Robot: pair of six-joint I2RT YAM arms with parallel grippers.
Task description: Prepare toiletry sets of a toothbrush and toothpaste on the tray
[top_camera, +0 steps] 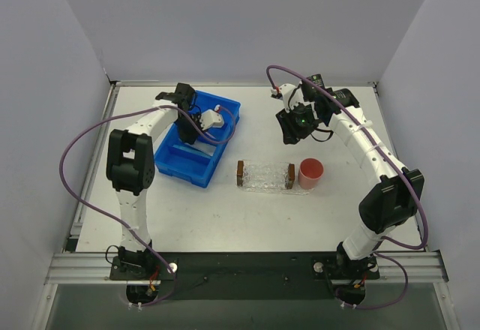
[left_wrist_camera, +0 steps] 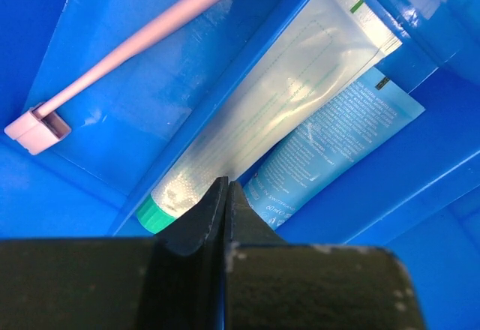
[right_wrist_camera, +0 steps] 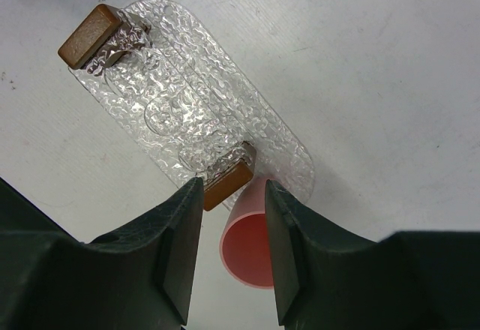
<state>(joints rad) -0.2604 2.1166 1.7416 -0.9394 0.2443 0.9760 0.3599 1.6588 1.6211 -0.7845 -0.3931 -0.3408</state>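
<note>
The left wrist view looks into the blue bin [left_wrist_camera: 75, 202]. My left gripper [left_wrist_camera: 226, 185] is shut there, its jaws pressed flat together with nothing between them. Its tip sits just in front of two toothpaste tubes: a pale one with a green cap [left_wrist_camera: 277, 97] and a brighter blue one [left_wrist_camera: 334, 139]. The pink toothbrush [left_wrist_camera: 142, 41] lies in the neighbouring compartment. The clear glittery tray [right_wrist_camera: 195, 97] lies on the table, also seen from above [top_camera: 265, 176]. My right gripper [right_wrist_camera: 234, 187] hangs open above the tray's nearer brown block [right_wrist_camera: 229, 180].
A round pink cup [right_wrist_camera: 251, 247] stands on the tray's right end [top_camera: 310, 172]. The blue bin [top_camera: 180, 171] sits at the left, with the left arm [top_camera: 191, 120] reaching into it. White walls enclose the table.
</note>
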